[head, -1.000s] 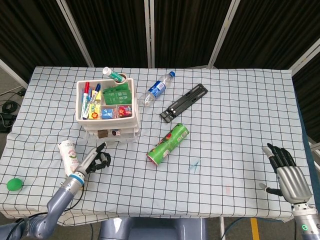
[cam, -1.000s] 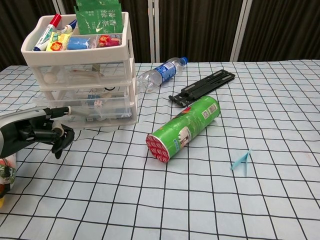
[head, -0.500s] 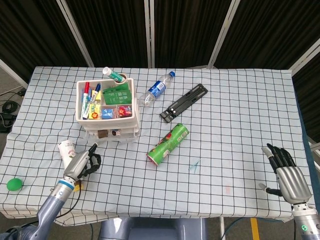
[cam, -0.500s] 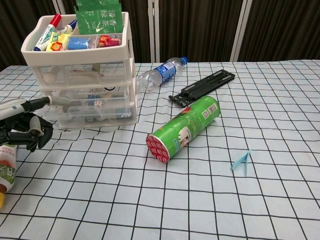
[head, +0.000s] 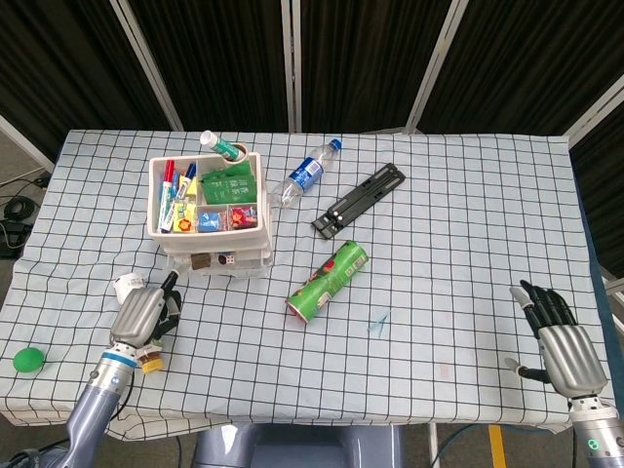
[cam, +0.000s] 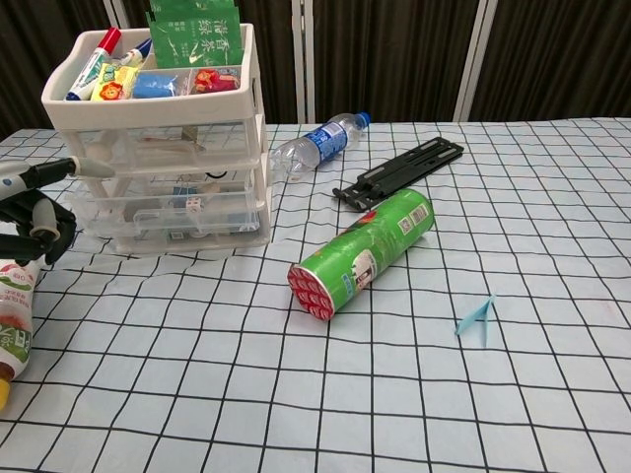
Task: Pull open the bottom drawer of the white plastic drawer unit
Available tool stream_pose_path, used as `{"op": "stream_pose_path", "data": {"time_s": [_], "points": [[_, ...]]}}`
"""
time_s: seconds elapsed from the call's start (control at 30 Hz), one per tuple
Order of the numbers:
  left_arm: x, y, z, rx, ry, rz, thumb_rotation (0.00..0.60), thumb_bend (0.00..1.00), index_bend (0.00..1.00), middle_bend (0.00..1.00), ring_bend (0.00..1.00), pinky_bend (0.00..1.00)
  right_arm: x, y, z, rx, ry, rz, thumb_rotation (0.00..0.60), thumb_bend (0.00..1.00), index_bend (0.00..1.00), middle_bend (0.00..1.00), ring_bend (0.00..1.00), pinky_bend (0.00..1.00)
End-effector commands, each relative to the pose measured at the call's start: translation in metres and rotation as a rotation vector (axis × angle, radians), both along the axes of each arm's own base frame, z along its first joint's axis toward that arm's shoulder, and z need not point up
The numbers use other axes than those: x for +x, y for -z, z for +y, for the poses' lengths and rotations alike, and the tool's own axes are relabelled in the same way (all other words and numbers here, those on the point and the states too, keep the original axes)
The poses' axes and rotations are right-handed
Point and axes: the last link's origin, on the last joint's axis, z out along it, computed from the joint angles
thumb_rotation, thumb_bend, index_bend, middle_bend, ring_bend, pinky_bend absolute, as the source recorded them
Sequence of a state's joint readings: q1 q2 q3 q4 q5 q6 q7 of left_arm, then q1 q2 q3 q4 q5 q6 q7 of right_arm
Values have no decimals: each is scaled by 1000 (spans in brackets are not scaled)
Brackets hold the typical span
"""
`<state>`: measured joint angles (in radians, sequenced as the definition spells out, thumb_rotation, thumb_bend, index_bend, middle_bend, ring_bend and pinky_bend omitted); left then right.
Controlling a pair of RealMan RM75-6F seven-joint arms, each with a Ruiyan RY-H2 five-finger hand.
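The white plastic drawer unit (head: pixel 207 216) (cam: pixel 163 138) stands at the back left, its top tray full of markers and packets. Its bottom drawer (cam: pixel 182 225) (head: pixel 220 263) has a clear front that sticks out in front of the drawers above. My left hand (head: pixel 142 314) (cam: pixel 32 215) hovers to the left of the unit and a little in front of it, its outstretched finger at the drawer's left end. Most of its fingers are curled in, one sticks out, and it holds nothing. My right hand (head: pixel 558 343) rests open at the front right corner, far from the unit.
A white labelled bottle (head: pixel 127 286) (cam: pixel 12 320) lies under the left hand. A green can (head: pixel 328 281) (cam: pixel 363 252) lies mid-table, with a water bottle (head: pixel 304 175), a black rail (head: pixel 358 200) and a blue paper scrap (head: pixel 378 323) around it. A green ball (head: pixel 27 359) sits front left.
My left hand has drawn back to the left, to the left end of the bottom drawer front, and now sits over the white bottle. The drawer and the right hand have not moved.
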<state>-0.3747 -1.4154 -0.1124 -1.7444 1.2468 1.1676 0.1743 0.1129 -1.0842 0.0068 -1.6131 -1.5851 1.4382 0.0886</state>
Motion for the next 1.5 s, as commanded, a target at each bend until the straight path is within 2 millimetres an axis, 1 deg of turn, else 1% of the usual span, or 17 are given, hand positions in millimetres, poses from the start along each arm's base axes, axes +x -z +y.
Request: {"op": "stream_pose_path", "data": {"time_s": [0.03, 0.13, 0.27, 0.67, 0.9, 1.0, 1.03, 1.1, 1.17, 1.23, 1.27, 1.33, 1.5], "points": [[8, -5, 7, -18, -40, 37, 600, 1000, 137, 733, 730, 613, 0, -1, 0, -2, 1, -2, 600, 17, 24, 0, 0, 0], [9, -5, 10, -30, -55, 59, 600, 1000, 137, 738, 735, 621, 0, -1, 0, -1, 2, -4, 600, 18, 24, 0, 0, 0], [14, -6, 11, -76, -82, 33, 600, 1000, 136, 739, 737, 625, 0, -2, 0, -1, 1, -6, 600, 18, 24, 0, 0, 0], [14, -6, 19, -69, -96, 62, 600, 1000, 102, 739, 737, 625, -1, 0, -1, 2, 0, -4, 600, 17, 24, 0, 0, 0], [14, -3, 20, -86, -111, 70, 600, 1000, 102, 739, 743, 626, -1, -1, -1, -1, 0, -4, 600, 17, 24, 0, 0, 0], [14, -2, 21, -94, -117, 66, 600, 1000, 125, 741, 745, 630, -1, -1, -1, 0, -1, -4, 600, 17, 24, 0, 0, 0], [14, -2, 21, -93, -119, 59, 600, 1000, 144, 742, 747, 632, 0, -1, -1, -1, -1, -4, 600, 18, 24, 0, 0, 0], [15, -2, 21, -90, -122, 40, 600, 1000, 233, 744, 749, 634, 0, -1, -1, -3, -1, -5, 600, 18, 24, 0, 0, 0], [15, -2, 21, -90, -120, 35, 600, 1000, 410, 744, 750, 637, 0, -2, -1, -5, -3, -7, 600, 18, 24, 0, 0, 0], [15, -2, 21, -90, -117, 34, 600, 1000, 507, 744, 751, 640, 0, -2, -1, -7, -5, -8, 600, 17, 24, 0, 0, 0], [16, -3, 21, -87, -116, 26, 600, 1000, 534, 744, 751, 640, 0, -2, -1, -8, -6, -9, 600, 17, 24, 0, 0, 0], [17, -3, 21, -79, -110, 14, 600, 1000, 553, 744, 751, 640, 0, -2, -1, -10, -8, -9, 600, 17, 24, 0, 0, 0], [18, -4, 18, -81, -98, 9, 600, 1000, 555, 744, 752, 640, 0, -2, 0, -8, -9, -8, 600, 17, 24, 0, 0, 0]]}}
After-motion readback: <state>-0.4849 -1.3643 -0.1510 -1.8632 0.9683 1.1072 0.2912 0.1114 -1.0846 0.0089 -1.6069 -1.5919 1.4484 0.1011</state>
